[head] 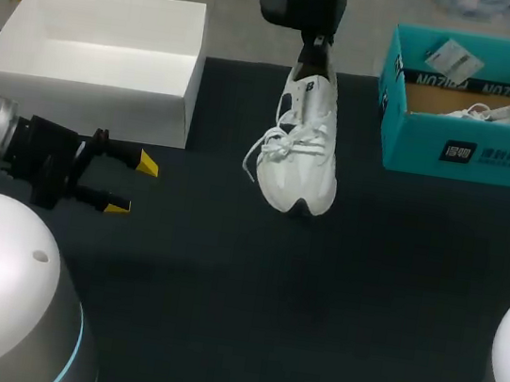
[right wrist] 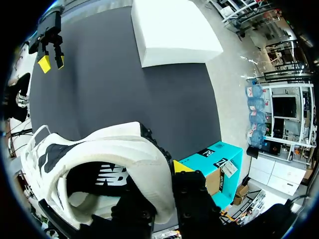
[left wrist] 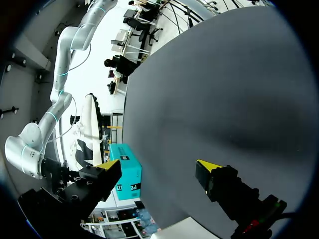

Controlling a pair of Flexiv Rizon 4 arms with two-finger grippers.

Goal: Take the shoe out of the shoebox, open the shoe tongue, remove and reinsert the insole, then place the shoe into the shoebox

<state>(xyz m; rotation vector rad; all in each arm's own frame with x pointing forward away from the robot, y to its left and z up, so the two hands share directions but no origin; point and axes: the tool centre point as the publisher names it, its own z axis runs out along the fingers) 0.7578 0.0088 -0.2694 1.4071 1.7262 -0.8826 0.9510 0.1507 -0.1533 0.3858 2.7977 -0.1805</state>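
White lace-up sneaker (head: 303,150), outside the teal cardboard shoebox (head: 470,150) at the far right corner, is held over the black table's (head: 315,304) far middle, heel pinched by the right tool (head: 314,57), presumably so the spread left tool (head: 128,183) near the left edge can reach the tongue.

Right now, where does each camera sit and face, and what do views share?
Head view: above and behind, looking down on the table; shows left tool open, right tool gripping the white shoe.
Left wrist view: on the left wrist, facing across the table toward the teal shoebox; own tool shows.
Right wrist view: on the right wrist, facing past the shoe across the table; own tool shows.
Shared: all three see shoe and shoebox.
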